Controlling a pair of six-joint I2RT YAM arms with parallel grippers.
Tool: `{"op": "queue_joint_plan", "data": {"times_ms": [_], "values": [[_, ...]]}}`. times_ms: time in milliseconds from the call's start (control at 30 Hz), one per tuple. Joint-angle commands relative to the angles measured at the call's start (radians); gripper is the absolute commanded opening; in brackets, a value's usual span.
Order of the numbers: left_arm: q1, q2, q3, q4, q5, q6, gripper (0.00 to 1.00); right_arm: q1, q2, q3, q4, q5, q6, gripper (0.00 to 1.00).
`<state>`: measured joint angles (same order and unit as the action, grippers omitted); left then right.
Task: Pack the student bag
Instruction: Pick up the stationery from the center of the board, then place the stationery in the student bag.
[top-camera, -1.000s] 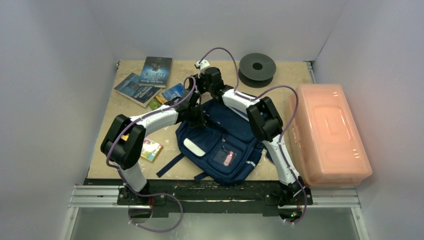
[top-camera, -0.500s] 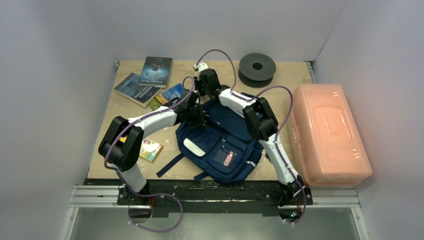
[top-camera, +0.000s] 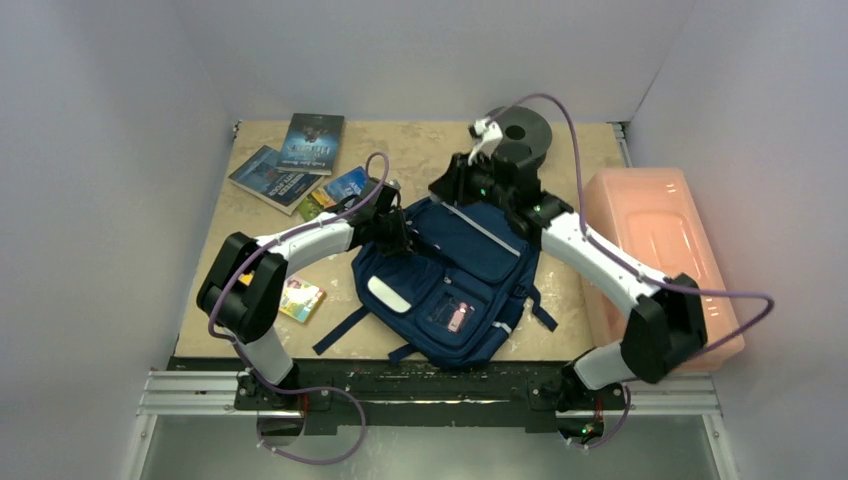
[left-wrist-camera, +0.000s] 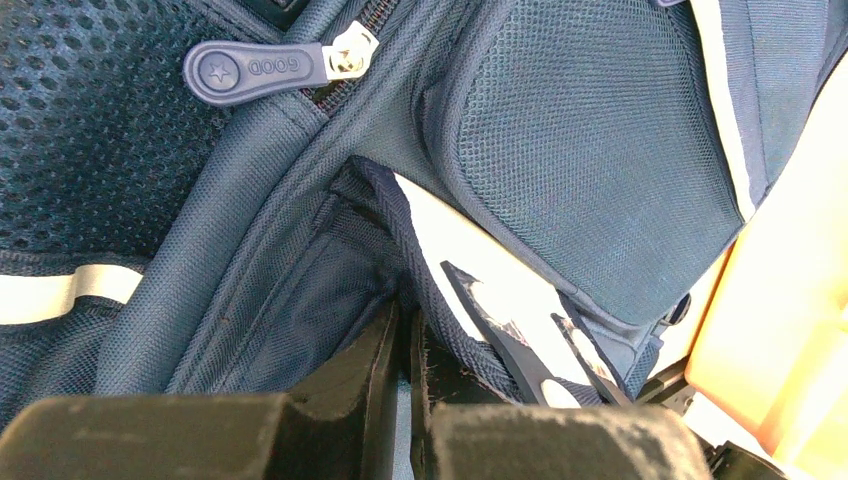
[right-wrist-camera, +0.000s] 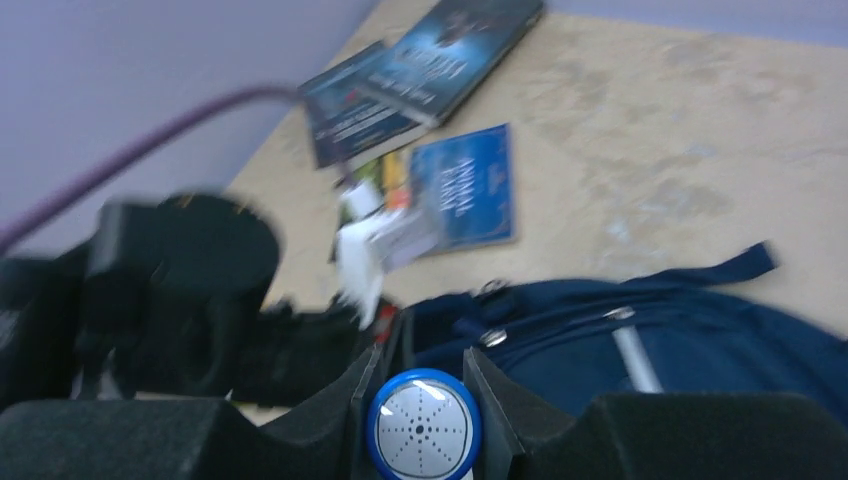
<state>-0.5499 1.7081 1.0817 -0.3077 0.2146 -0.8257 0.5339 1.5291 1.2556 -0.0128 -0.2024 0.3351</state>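
So the navy blue fabric student bag (top-camera: 455, 285) is lying flat on the tan wooden table (top-camera: 420, 150), front pockets facing up. Its long axis runs roughly far-to-near, a bit slanted. The top end points away from the arm bases, right up at both sets of fingers. The bottom end points back toward the bases, with dark straps trailing off the near corners.

The left fingers (left-wrist-camera: 350, 400) are squeezed practically together, pinching a fold of the bag's navy fabric at its top left edge. Just past their tips and a little to the left, a navy rubber zip pull (left-wrist-camera: 255, 70) lies on the mesh.

The right fingers (right-wrist-camera: 520, 425) are clamped on a small round thing (right-wrist-camera: 422, 428) with a blue rim and a white face, and there's no telling what it actually is. The bag's top end sits just beyond and below their tips. Further out past them on the table is a blue paperback book (right-wrist-camera: 462, 190), and beyond that a dark-covered book (right-wrist-camera: 455, 40). A black plastic spool (top-camera: 520, 135) sits close behind the right fingers. A pink translucent plastic box (top-camera: 655, 270) is well off to their right.
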Motion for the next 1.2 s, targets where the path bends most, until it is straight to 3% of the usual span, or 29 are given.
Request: {"op": "queue_joint_plan", "data": {"times_ms": [0,133,233,367,467,833,967,1067,1167], "values": [[0.002,-0.026,0.022,0.062,0.058,0.01,0.0,0.107,-0.128,-0.282,0.118,-0.184,0.058,0.0],[0.002,-0.036,0.02,0.068,0.078,0.012,0.0,0.192,-0.16,-0.402,0.226,-0.159,0.016,0.0],[0.003,-0.054,0.021,0.05,0.082,0.03,0.0,0.203,-0.138,-0.437,0.272,-0.04,-0.015,0.0],[0.003,-0.07,0.018,0.046,0.101,0.055,0.0,0.201,-0.096,-0.416,0.272,0.157,-0.063,0.0],[0.002,-0.091,-0.001,0.07,0.118,0.078,0.0,0.187,-0.048,-0.373,0.246,0.213,-0.071,0.0],[0.001,-0.164,-0.068,0.163,0.156,0.162,0.0,0.115,0.086,-0.287,0.22,0.145,0.015,0.0],[0.001,-0.175,-0.08,0.214,0.18,0.167,0.0,0.076,0.112,-0.272,0.173,0.048,0.037,0.0],[-0.001,-0.185,-0.095,0.269,0.193,0.164,0.0,0.038,0.156,-0.243,0.12,-0.108,0.069,0.01],[-0.002,-0.214,-0.14,0.372,0.197,0.151,0.0,0.024,0.167,-0.247,0.102,-0.121,0.09,0.01]]}}
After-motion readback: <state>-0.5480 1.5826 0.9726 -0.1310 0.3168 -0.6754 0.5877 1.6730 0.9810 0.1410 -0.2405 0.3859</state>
